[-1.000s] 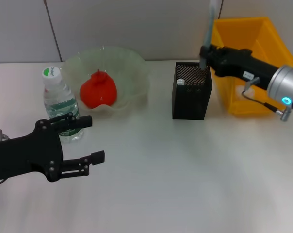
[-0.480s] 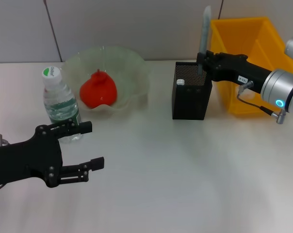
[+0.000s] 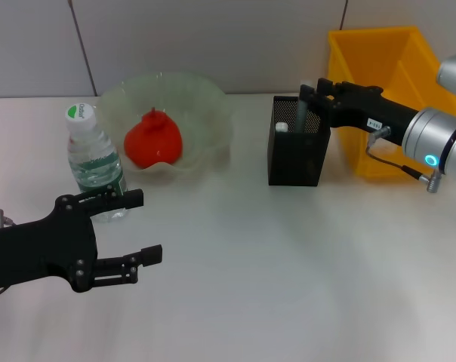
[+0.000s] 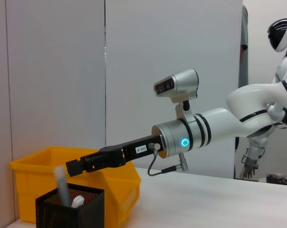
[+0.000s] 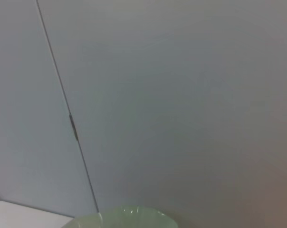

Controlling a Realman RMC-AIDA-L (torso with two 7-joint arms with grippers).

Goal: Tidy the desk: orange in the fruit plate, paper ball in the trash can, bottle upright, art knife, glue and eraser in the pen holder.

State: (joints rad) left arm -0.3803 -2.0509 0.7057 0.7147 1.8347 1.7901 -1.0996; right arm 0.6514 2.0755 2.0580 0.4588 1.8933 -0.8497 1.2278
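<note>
My right gripper (image 3: 312, 92) hovers just over the black mesh pen holder (image 3: 296, 154), fingers apart and empty. The grey art knife (image 3: 300, 121) stands inside the holder next to a white-capped item (image 3: 281, 127). The left wrist view shows the same gripper (image 4: 73, 167) above the holder (image 4: 70, 211) with the knife (image 4: 62, 186) leaning in it. The orange (image 3: 152, 140) lies in the green glass fruit plate (image 3: 205, 113). The water bottle (image 3: 93, 157) stands upright. My left gripper (image 3: 143, 226) is open and empty near the front left. The paper ball is out of view.
The yellow trash bin (image 3: 386, 90) stands right behind the pen holder, under my right arm; it also shows in the left wrist view (image 4: 119, 183). The right wrist view shows only the wall and the plate's rim (image 5: 129, 216).
The art knife, held upright at the holder's mouth before, has been lowered into the pen holder. My right gripper let go of it. The left arm barely moved.
</note>
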